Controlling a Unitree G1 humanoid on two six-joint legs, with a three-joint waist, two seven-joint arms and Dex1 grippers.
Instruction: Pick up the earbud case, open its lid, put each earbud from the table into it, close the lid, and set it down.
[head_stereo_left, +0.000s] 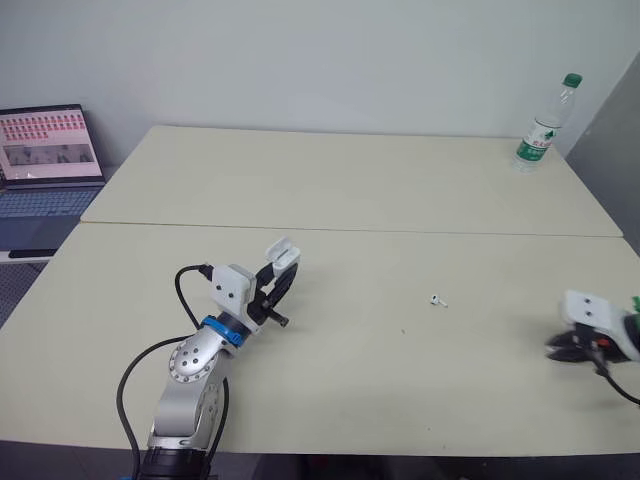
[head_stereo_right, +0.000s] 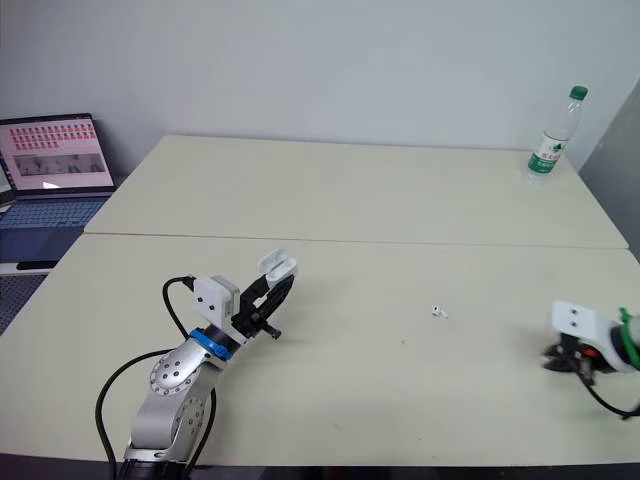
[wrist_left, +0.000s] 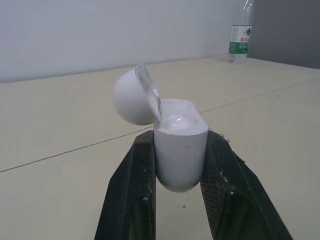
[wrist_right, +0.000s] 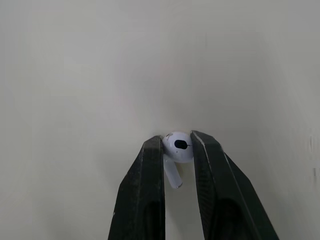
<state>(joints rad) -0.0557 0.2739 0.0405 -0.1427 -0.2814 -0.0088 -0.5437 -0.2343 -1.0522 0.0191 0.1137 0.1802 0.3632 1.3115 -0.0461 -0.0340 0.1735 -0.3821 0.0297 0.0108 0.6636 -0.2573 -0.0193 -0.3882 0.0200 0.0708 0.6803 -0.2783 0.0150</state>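
Left wrist view: the earbud case (wrist_left: 180, 150), a small glossy hard shell, light and likely slippery, is clamped by its lower body in the left end effector (wrist_left: 180, 140), with its lid (wrist_left: 131, 97) swung open and the hinge free. Near the right edge of the tabletop (head_stereo_left: 350, 180), the right end effector (wrist_right: 177, 146) pinches an earbud (wrist_right: 176, 144) by its bulb; a gentle squeeze should suit. The other earbud (head_stereo_left: 438, 300) lies between the arms.

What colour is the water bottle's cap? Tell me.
Green; the water bottle's cap shows best in the right eye view.
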